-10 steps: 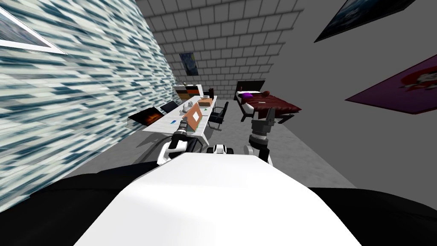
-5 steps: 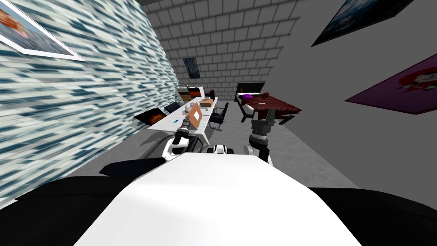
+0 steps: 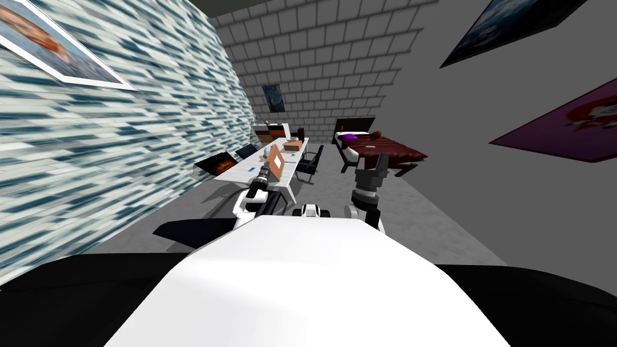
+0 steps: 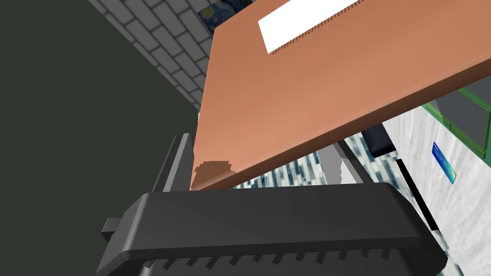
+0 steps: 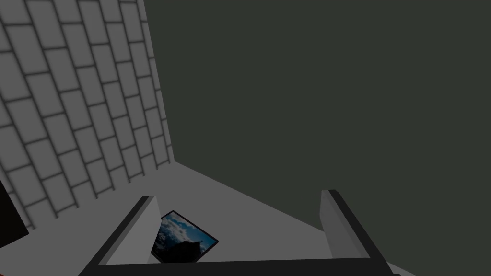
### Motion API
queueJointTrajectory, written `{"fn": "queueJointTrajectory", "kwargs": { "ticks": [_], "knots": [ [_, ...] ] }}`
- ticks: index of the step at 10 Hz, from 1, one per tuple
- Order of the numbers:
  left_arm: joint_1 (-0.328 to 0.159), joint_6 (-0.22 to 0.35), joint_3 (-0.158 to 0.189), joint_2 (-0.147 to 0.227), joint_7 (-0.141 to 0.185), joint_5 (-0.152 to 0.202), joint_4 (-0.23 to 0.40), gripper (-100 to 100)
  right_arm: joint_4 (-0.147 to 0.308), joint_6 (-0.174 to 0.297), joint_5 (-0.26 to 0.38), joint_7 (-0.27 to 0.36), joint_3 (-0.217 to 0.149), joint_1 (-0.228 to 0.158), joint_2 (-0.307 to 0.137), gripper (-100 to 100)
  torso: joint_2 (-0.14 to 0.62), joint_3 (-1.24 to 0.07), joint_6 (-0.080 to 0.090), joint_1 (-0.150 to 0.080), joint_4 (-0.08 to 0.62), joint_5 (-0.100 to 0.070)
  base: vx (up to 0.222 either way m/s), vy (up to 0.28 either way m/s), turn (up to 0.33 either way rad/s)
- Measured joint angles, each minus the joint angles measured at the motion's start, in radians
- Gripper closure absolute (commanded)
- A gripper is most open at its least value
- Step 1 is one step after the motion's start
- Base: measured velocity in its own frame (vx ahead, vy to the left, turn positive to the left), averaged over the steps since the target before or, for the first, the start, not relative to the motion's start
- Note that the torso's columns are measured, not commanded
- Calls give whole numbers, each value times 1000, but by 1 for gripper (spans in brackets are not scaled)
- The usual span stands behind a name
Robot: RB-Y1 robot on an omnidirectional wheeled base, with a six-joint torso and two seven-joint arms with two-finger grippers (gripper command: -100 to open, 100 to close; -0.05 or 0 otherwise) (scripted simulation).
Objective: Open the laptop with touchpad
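Terracotta lid of the laptop [image 4: 335, 72], raised aslant on the white table [image 3: 232, 173], crosses between the spread fingers of the left gripper [image 4: 259, 163]. Its white label [image 4: 307, 24] shows no writing. The right gripper [image 5: 239, 215] hangs open, well apart. The left wrist view adds a blue card [image 4: 443, 163] on the table. Farther off stand a chair [image 3: 310, 161] and a bed [image 3: 385, 147].

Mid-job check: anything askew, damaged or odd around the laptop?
Nothing spilled or broken. The orange-brown laptop lid stands tilted up, its edge lying across the open left gripper rather than pinched, a jagged patch overlapping one finger.
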Motion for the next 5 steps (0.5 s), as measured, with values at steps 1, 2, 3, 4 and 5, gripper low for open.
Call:
{"fn": "queueJointTrajectory", "kwargs": {
  "ticks": [1,2,3,4,5],
  "knots": [
    [-31,-4,-6,36,13,26,30,100,0,0,0,0,0,0,0,0,4,2,-1,1,3,0,-87,-33,48],
    [-65,-9,-7,57,25,44,62,100,0,0,0,0,0,0,0,0,7,4,0,0,6,0,-30,-16,0],
    [-78,-15,-5,63,32,50,84,100,0,0,0,0,0,0,0,0,6,4,0,0,3,0,-3,11,7],
    [-99,-22,-8,47,29,40,119,100,0,0,0,0,0,0,0,0,0,1,3,0,-2,3,-91,-19,55],
    [-132,-19,-19,75,41,60,145,100,0,0,0,0,0,0,0,0,3,0,0,-1,1,-1,-97,-23,39]
  ]
}}
